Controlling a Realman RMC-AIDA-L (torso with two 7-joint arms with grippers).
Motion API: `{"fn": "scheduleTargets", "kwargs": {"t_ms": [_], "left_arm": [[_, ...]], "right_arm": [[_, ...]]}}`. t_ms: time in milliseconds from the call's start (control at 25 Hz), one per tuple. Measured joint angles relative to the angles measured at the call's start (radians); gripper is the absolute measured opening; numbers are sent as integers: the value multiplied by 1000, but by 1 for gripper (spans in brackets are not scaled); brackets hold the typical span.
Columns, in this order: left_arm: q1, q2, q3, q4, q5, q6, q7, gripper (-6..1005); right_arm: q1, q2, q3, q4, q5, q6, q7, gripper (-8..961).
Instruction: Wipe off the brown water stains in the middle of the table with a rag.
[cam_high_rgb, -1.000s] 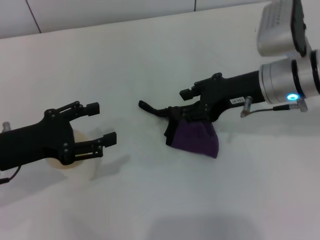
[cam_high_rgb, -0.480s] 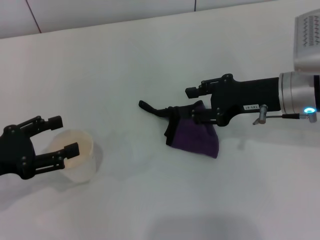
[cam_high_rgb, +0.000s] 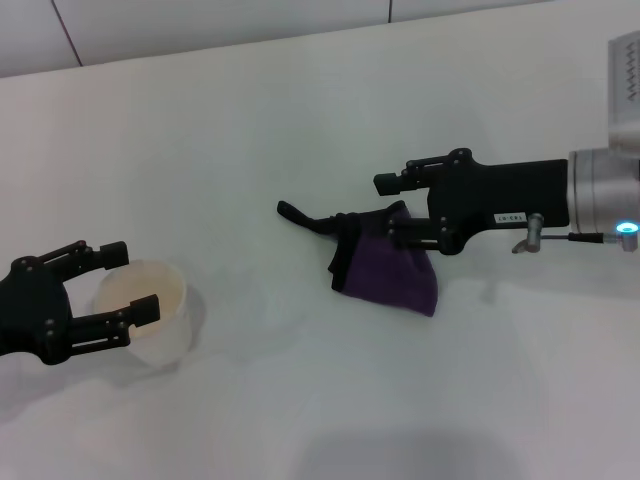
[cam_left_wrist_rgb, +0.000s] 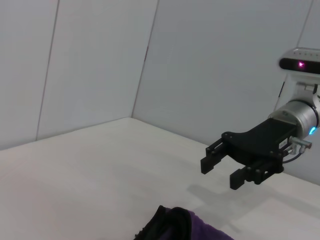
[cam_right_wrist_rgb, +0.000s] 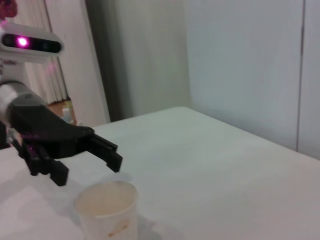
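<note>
Though its jaws stand parted and empty, the right gripper (cam_high_rgb: 392, 207) hovers at the rag (cam_high_rgb: 390, 272) lying mid-table (cam_high_rgb: 300, 120). No brown stain shows on the table, so wiping looks done. The open, empty left gripper (cam_high_rgb: 128, 281) flanks the cup (cam_high_rgb: 145, 310) toward the left edge.

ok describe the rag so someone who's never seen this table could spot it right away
On the broad white table, look near the middle, just beside the right gripper, which is open above its edge. The rag lies crumpled there: a soft dark purple cloth with black edging, unlike the cream paper cup over by the left gripper.
</note>
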Motion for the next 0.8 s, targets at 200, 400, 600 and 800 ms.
{"fn": "scheduleTargets", "kwargs": {"t_ms": [200,400,600,800], "left_arm": [[-1,2,0,1,0,1,-1,888],[3,4,-2,1,-2,2,0,888],[10,6,-25,1,-6,7,6,888],[12,5,-27,1,-7,11,9,888]], "right_arm": [[-9,-1,22,26,36,-52,-47,515],[-9,-2,63,60,54,-105,-85,515],[-9,-2,116,95,54,-169,-126,515],[-6,-2,125,118,60,-180,-159,515]]}}
